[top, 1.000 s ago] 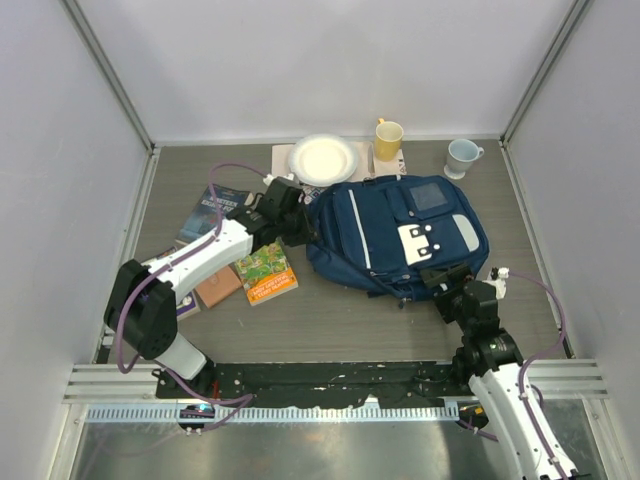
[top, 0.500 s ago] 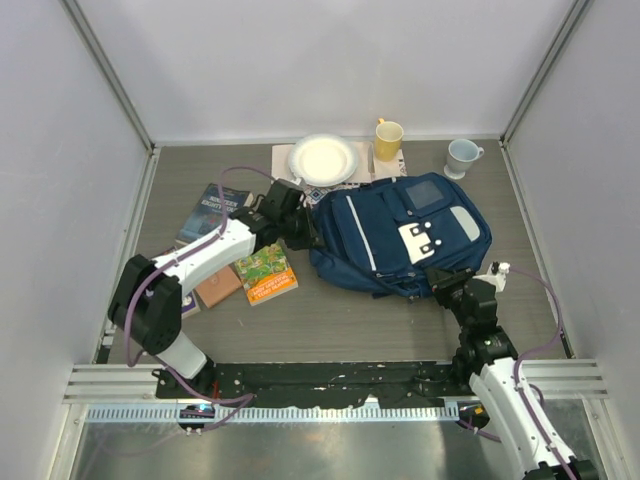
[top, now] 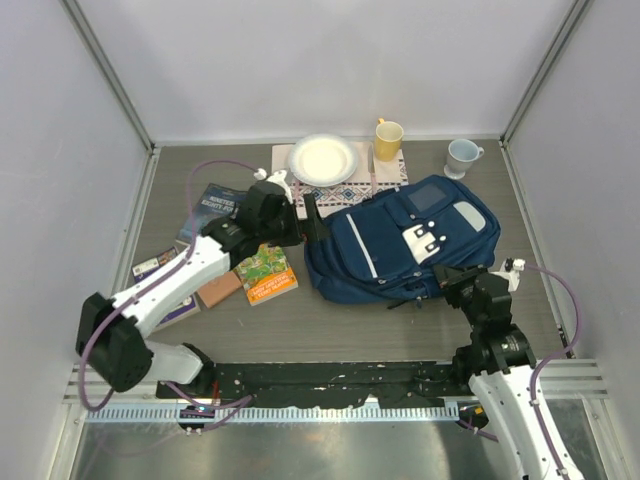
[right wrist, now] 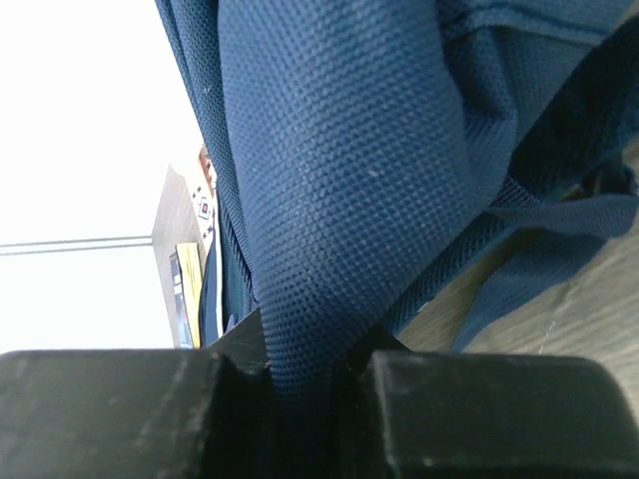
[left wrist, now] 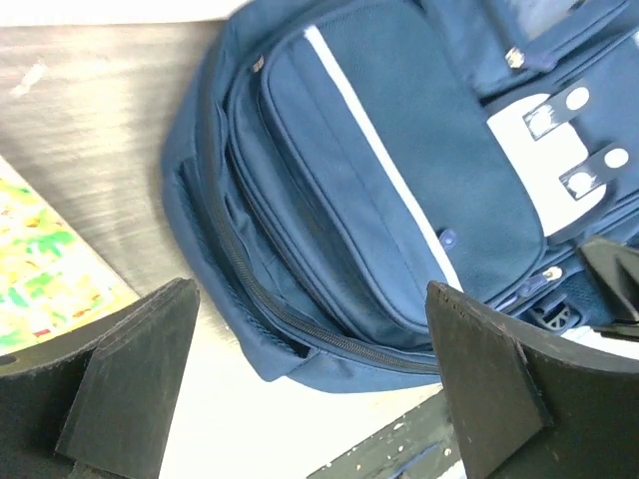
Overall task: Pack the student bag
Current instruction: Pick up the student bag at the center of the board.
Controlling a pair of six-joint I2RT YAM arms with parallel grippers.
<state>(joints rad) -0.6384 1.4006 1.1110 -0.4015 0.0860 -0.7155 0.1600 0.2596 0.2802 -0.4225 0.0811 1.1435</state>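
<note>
The student bag (top: 395, 245) is a navy backpack with thin white stripes and a white buckle patch, lying flat in the middle of the table with its zips closed. My left gripper (top: 308, 222) hovers at the bag's left end, open wide and empty. In the left wrist view its fingers (left wrist: 130, 369) straddle the bag's (left wrist: 379, 180) corner without touching it. My right gripper (top: 448, 278) is at the bag's near right edge. In the right wrist view it (right wrist: 300, 379) is shut on a fold of the bag's navy fabric (right wrist: 329, 180).
A white plate (top: 322, 158) rests on a patterned mat (top: 385, 172) behind the bag. A yellow mug (top: 388, 138) and a pale blue mug (top: 462, 155) stand at the back. Several books lie left of the bag, among them a green-orange one (top: 266, 273) and a dark one (top: 212, 208).
My left gripper let go of the bag's left end and opened. My right gripper closed on the bag's near edge. The bag shifted slightly to the right.
</note>
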